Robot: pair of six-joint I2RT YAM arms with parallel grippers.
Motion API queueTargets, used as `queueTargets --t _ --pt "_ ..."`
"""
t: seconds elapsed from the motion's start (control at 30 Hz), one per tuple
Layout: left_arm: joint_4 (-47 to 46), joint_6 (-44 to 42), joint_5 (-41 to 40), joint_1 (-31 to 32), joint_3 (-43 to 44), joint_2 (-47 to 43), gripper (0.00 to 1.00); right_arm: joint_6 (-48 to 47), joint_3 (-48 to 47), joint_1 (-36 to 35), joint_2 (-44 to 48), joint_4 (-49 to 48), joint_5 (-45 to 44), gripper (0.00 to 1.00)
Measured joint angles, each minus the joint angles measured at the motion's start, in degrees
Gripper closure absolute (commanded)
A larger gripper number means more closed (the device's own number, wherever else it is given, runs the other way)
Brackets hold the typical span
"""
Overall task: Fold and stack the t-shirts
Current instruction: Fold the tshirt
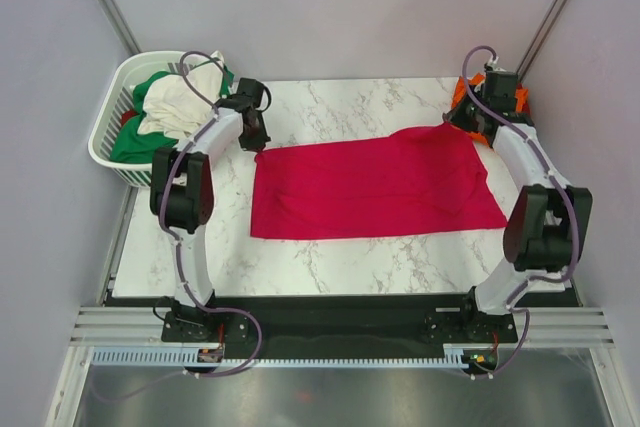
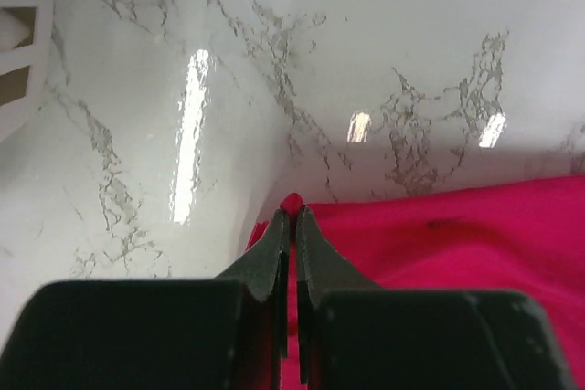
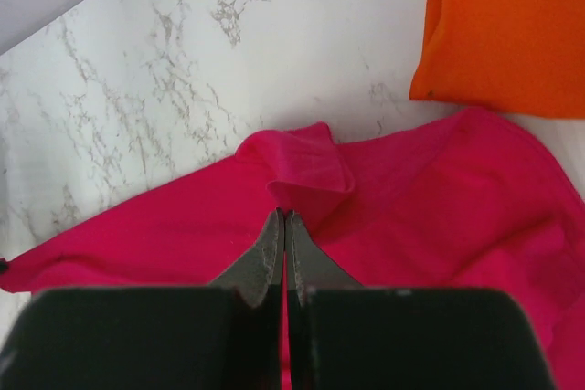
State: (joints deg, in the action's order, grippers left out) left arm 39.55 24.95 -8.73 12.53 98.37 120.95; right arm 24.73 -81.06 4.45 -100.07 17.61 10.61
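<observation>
Crimson-pink t-shirt (image 1: 375,187) spread flat mid-table. Left gripper (image 2: 292,218) clenched on its 10 o'clock corner, right gripper (image 3: 284,218) clenched on its 2 o'clock corner. Risk: shallow pinches, so a corner could slip if the arms lift unevenly. Right wrist shows orange t-shirt (image 3: 503,29) clearly. Only top view shows green t-shirt (image 1: 135,147) and cream t-shirt (image 1: 175,107) in basket (image 1: 100,147).

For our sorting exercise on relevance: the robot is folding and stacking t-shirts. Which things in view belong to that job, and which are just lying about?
Belong to the job:
crimson-pink t-shirt, pinched by the left gripper and right gripper
orange t-shirt
green t-shirt
cream-white t-shirt

Just lying about:
white basket, holding the green and cream-white ones
marble table
</observation>
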Motion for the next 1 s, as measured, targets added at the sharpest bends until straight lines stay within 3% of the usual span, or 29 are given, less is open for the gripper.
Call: queueTargets --t 0.23,0.57,1.0 --pt "0.7 0.0 -0.1 1.8 -9.1 -8.9 0.98 1.6 11.5 -0.3 15.2 0.7 -3.7 1.00" --pt "0.9 0.1 -0.5 2.7 -20.5 -18.4 0.98 3.3 20.2 0.8 26.0 6.0 -12.8 1.00" --pt "1.4 0.1 -3.3 3.5 -25.2 -23.5 0.98 9.9 29.1 10.0 38.4 10.7 -17.5 1.00"
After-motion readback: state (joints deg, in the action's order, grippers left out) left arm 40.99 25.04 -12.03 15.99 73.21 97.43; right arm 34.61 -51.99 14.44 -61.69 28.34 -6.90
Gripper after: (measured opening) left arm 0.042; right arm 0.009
